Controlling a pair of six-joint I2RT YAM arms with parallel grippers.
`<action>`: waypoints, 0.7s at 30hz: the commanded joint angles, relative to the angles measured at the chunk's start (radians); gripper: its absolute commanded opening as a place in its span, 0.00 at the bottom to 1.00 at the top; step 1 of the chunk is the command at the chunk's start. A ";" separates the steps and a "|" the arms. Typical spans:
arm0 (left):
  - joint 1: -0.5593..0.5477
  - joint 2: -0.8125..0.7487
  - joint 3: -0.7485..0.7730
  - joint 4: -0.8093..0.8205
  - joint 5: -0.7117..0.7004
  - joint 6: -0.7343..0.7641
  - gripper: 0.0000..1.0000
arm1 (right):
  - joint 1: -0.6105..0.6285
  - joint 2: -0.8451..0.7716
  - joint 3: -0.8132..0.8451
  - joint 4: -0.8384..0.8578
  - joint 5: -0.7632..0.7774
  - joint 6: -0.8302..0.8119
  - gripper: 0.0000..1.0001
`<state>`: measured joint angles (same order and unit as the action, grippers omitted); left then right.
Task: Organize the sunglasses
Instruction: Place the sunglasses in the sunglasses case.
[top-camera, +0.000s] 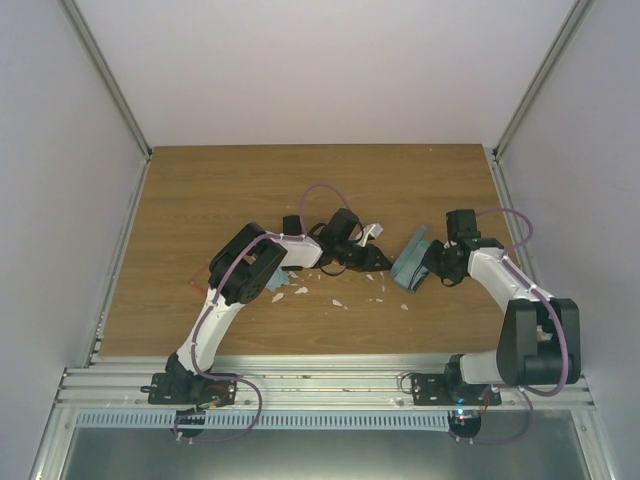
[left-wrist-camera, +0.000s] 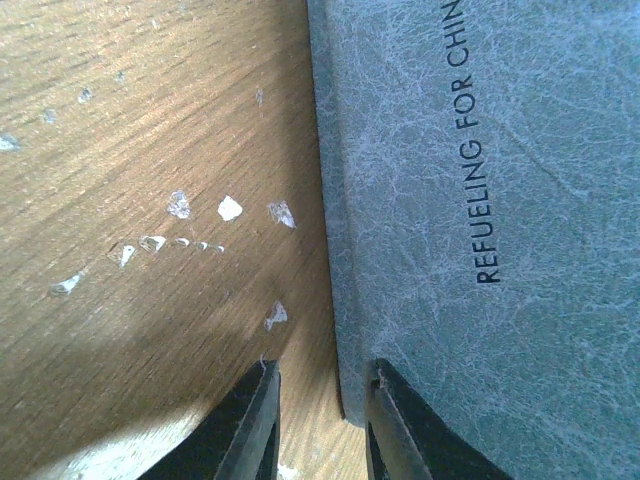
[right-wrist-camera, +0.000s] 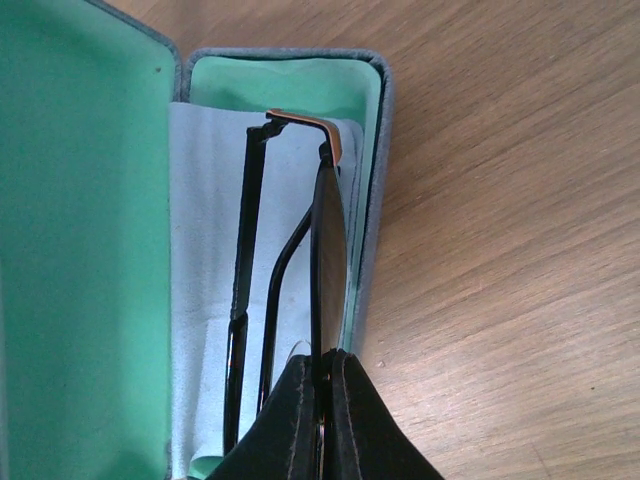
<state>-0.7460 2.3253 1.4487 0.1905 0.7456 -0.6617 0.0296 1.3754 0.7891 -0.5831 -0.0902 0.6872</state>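
Observation:
The sunglasses (right-wrist-camera: 328, 250) have a thin black frame, dark lenses and slim black temples. They hang edge-on inside the open case (right-wrist-camera: 375, 150), which is grey-blue outside with a green lining, just above a light blue cloth (right-wrist-camera: 205, 200). My right gripper (right-wrist-camera: 325, 365) is shut on their frame. In the top view the case (top-camera: 408, 262) lies between my right gripper (top-camera: 432, 265) and my left gripper (top-camera: 380, 260), and the sunglasses are hidden there. My left gripper (left-wrist-camera: 320, 400) is open. Its jaws straddle the lower corner of the case's printed outer face (left-wrist-camera: 480, 150).
White flecks (left-wrist-camera: 230, 208) are scattered on the wooden table (top-camera: 230, 190), also in front of the arms (top-camera: 335, 300). A small striped white item (top-camera: 372, 232) and a small dark object (top-camera: 290, 225) lie behind the left arm. White walls enclose the table on three sides.

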 joint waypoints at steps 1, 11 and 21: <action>-0.003 0.023 -0.047 -0.119 -0.083 0.013 0.27 | -0.010 -0.017 0.005 -0.002 0.043 0.024 0.01; -0.003 0.025 -0.048 -0.120 -0.084 0.008 0.27 | -0.010 -0.009 -0.039 0.033 0.002 0.057 0.01; -0.003 0.024 -0.049 -0.122 -0.084 0.008 0.27 | -0.010 -0.057 -0.036 0.063 -0.043 0.060 0.27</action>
<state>-0.7456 2.3249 1.4471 0.1913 0.7444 -0.6621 0.0269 1.3613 0.7639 -0.5507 -0.1032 0.7406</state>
